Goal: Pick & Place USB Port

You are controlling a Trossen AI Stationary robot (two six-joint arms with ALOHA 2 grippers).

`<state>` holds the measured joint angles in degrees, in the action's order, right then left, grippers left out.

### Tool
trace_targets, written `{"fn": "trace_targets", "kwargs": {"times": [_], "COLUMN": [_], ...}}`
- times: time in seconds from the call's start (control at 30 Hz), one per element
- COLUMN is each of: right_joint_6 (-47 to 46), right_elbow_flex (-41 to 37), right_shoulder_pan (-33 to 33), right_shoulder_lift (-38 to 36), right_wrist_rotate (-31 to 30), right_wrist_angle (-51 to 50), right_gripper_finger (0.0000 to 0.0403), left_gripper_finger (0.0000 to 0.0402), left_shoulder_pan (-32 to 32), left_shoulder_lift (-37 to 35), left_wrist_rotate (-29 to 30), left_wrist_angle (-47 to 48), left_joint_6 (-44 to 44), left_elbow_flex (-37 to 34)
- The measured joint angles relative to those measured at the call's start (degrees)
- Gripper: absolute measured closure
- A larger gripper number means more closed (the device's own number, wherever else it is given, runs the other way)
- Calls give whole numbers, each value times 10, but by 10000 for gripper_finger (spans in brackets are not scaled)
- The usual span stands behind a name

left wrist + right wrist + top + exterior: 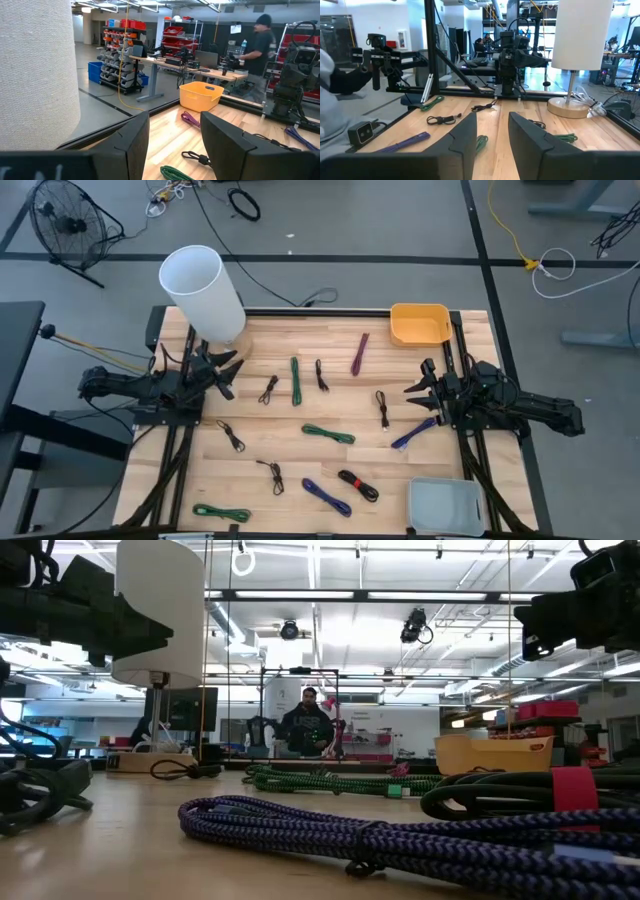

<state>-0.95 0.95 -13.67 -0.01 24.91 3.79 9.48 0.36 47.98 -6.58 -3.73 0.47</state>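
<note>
Orange bin (420, 325) and grey tray (446, 506) hold nothing, left claw (229, 372) part open, right claw (421, 393) part open

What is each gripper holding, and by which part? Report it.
Nothing is held. The left gripper and the right gripper are both open and empty, raised above the table at its two sides.

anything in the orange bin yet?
No. In the high view the orange bin at the table's far right corner shows only its bare orange floor.

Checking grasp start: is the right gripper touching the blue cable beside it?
No. In the low view the right gripper sits well above the table, clear of the blue cable.
</note>
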Motion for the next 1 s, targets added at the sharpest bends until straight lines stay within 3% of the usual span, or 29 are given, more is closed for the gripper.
{"fn": "trace_targets", "kwargs": {"times": [0.23, 0.57, 1.0], "right_joint_6": [26, 33, -72], "right_elbow_flex": [0, 0, 0], "right_shoulder_pan": [0, 0, 0], "right_shoulder_lift": [0, 0, 0], "right_wrist_rotate": [-8, -76, -67], "right_wrist_angle": [23, 171, 263], "right_gripper_finger": [289, 289, 289], "left_gripper_finger": [220, 220, 220], "left_shoulder_pan": [0, 0, 0], "left_shoulder_lift": [0, 0, 0], "left_wrist_rotate": [0, 0, -23], "left_wrist_angle": [0, 0, 0], "left_joint_6": [0, 0, -33], "left_elbow_flex": [0, 0, 0]}}
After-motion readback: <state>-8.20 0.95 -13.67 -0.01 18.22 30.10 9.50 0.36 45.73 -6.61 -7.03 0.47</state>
